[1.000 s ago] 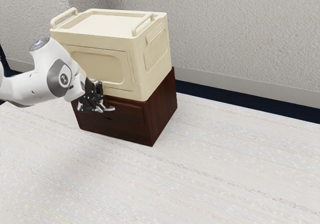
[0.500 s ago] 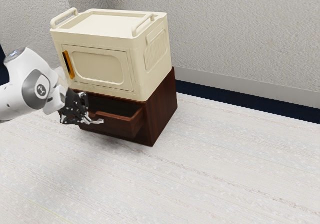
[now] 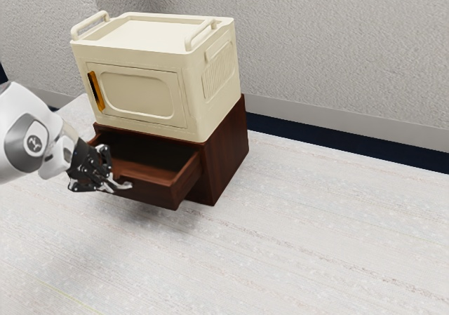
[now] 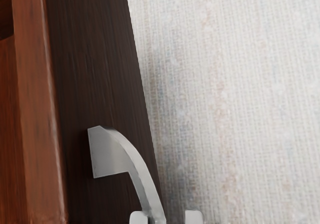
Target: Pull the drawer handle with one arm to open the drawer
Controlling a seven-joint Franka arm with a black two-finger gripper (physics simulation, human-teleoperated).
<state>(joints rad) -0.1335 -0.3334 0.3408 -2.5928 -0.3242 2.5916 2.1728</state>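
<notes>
The black gripper [image 3: 102, 180] is at the front of the dark red-brown drawer [image 3: 156, 191], beside its silver handle [image 3: 124, 186]. That drawer stands well out of the cabinet [image 3: 228, 145], its inside showing. In the wrist view the curved handle [image 4: 139, 172] rises from the dark drawer front [image 4: 95, 74] and passes between the two tips of the gripper [image 4: 166, 217]. One fingertip lies on the drawer side, against or close to the handle; a gap separates the other from it. The handle's further part is hidden.
A cream box [image 3: 133, 94] with an orange door handle [image 3: 96, 92] stands on the cabinet. Pale patterned floor [image 3: 280, 245] spreads around it, and a textured wall [image 3: 337, 48] rises behind.
Closed a second ago, the drawer has slid out of the cabinet toward the exterior view's lower left. My gripper has moved the same way along with the handle.
</notes>
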